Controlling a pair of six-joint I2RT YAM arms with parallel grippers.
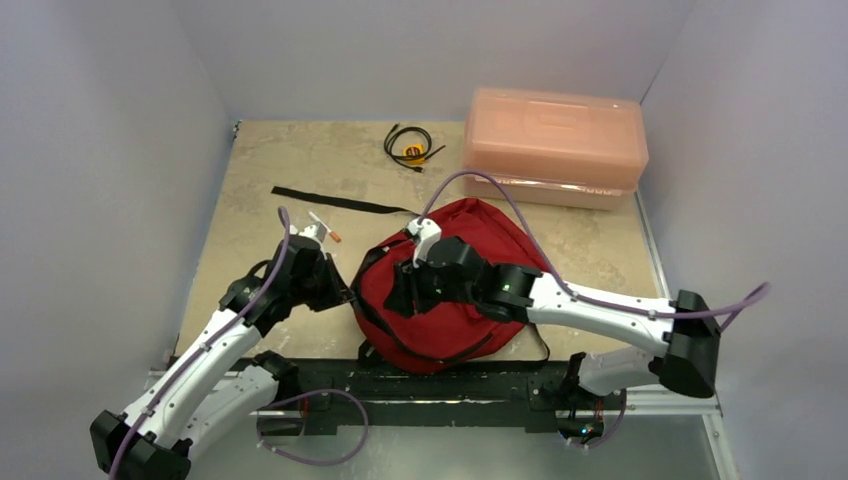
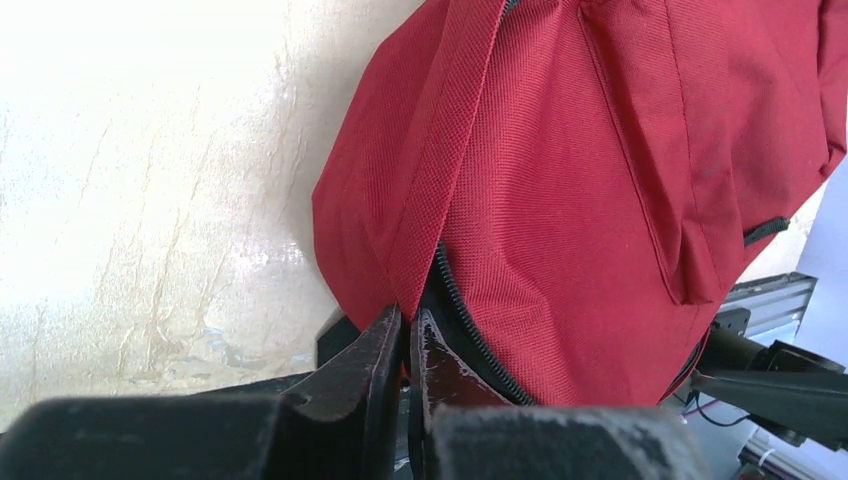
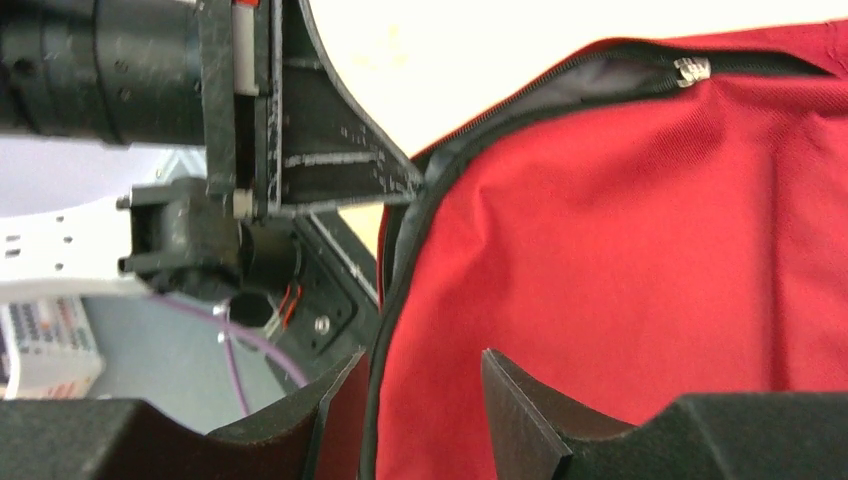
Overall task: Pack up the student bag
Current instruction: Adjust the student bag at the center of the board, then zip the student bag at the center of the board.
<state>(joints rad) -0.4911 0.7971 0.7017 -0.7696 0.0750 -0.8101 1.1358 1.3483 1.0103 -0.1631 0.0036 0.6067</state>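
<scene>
Right now my left gripper (image 2: pixel 405 322) is pressed together on the zipper edge of the red student bag (image 1: pixel 478 226), pinching the fabric at its left side. My right gripper (image 3: pixel 422 368) stands spread, jaws apart on either side of the bag's black-zippered rim without clamping it. The bag lies on the desk (image 1: pixel 300 170) between my two arms, just in front of the pink box (image 1: pixel 555 140).
</scene>
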